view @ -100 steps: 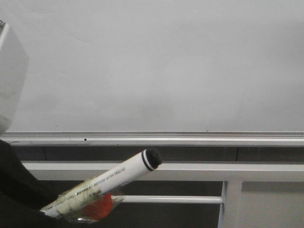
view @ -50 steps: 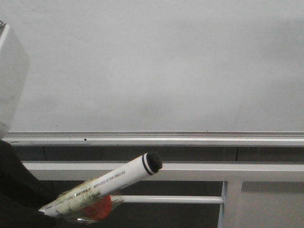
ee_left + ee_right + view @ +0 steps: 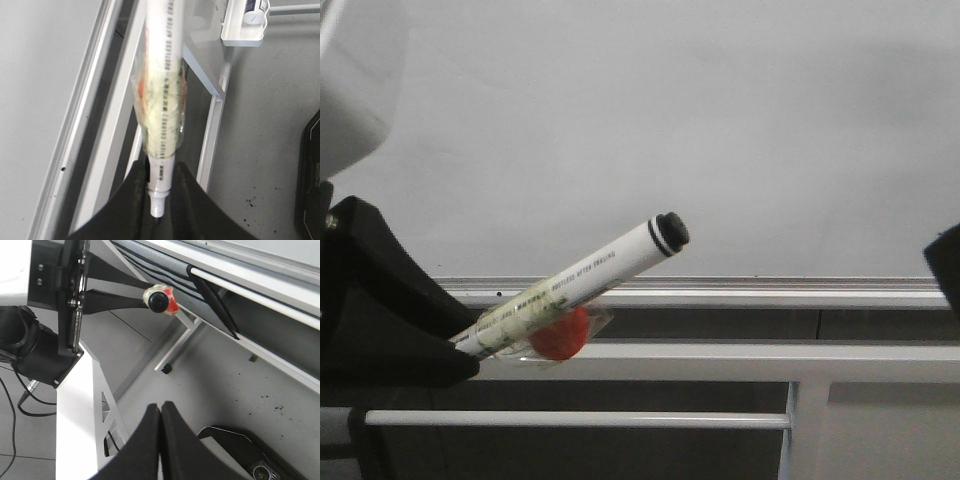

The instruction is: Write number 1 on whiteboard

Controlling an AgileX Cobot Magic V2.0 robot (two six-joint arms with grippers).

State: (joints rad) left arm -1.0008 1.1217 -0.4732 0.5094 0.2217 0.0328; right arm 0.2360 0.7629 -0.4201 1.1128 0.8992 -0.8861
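Left pincer pinching a white marker near its writing end; in the left wrist view the black fingers close on both sides of the barrel and the pale nib sits between them. The marker runs forward and up from the pincer, slanted, its black butt end with a black ring farthest from the pincer. Clear tape and a yellowish wrap cover the barrel just ahead of the pincer, with a red-orange blob taped to the underside (what it is, cannot tell).

Whiteboard stands ahead of and above the left pincer, pale grey and glossy, its silver bottom rail crossing behind the marker's mid-barrel in the front view. The marker's far end overlaps the board's lower part in that view; contact cannot be told. No stroke shows on the board (surface blank in the part in view). White frame bars run below the rail.

Right pincer has its fingers pressed together, holding nothing, well apart from the marker, which shows end-on far ahead of it. A dark edge at the front view's right border may be that arm.
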